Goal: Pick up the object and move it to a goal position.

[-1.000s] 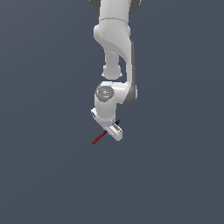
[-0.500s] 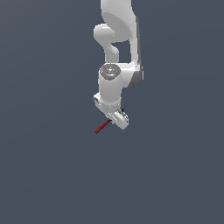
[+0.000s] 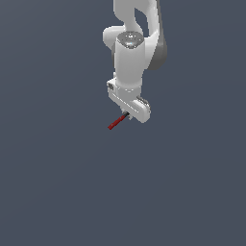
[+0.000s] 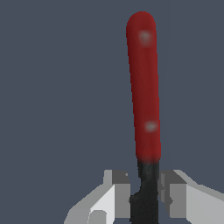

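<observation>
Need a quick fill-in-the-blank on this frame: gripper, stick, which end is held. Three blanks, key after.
1. The gripper is shut on the stick's ______ half.
2. The half sticking out free of the fingers is ______.
3. In the exterior view, the free end points down and toward that view's ______.

Missing words: black; red; left
</observation>
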Controlling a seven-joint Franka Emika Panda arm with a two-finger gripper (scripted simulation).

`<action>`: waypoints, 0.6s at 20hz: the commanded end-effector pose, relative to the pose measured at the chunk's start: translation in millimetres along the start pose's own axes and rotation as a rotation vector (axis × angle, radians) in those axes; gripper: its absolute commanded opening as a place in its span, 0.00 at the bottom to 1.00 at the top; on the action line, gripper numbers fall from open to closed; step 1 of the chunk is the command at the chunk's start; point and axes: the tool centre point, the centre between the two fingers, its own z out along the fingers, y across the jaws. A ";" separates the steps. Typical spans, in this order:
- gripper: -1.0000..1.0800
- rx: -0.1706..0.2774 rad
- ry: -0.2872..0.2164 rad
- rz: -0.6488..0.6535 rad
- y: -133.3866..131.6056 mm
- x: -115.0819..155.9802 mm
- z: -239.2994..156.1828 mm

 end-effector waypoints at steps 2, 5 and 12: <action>0.00 -0.001 0.000 0.000 1.0 -10.3 -27.2; 0.00 -0.001 0.001 0.000 0.9 -17.3 -45.7; 0.00 -0.001 0.000 -0.001 -0.2 -26.1 -70.3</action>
